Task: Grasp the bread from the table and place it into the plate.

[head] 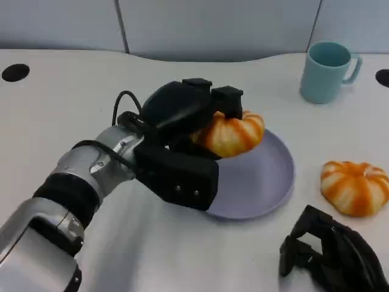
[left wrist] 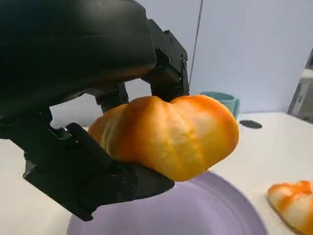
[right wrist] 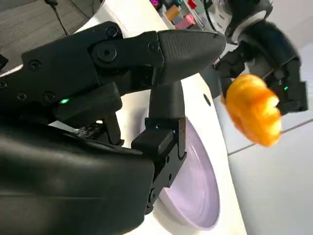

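My left hand (head: pixel 182 131) grips an orange, pumpkin-shaped bread (head: pixel 234 134) and holds it just above the far part of the lavender plate (head: pixel 267 182). In the left wrist view the bread (left wrist: pixel 166 134) sits between the black fingers (left wrist: pixel 168 68), with the plate (left wrist: pixel 195 213) right beneath it. The right wrist view shows the same bread (right wrist: pixel 254 110) hanging over the plate (right wrist: pixel 193 188). A second orange bread (head: pixel 355 185) lies on the table to the right of the plate. My right hand (head: pixel 331 252) rests near the table's front right, with its fingers curled in and nothing in them.
A teal mug (head: pixel 327 71) stands at the back right, beyond the plate. Black round holes (head: pixel 15 72) mark the white table at the far left and far right edges. Open tabletop lies to the left of my left arm.
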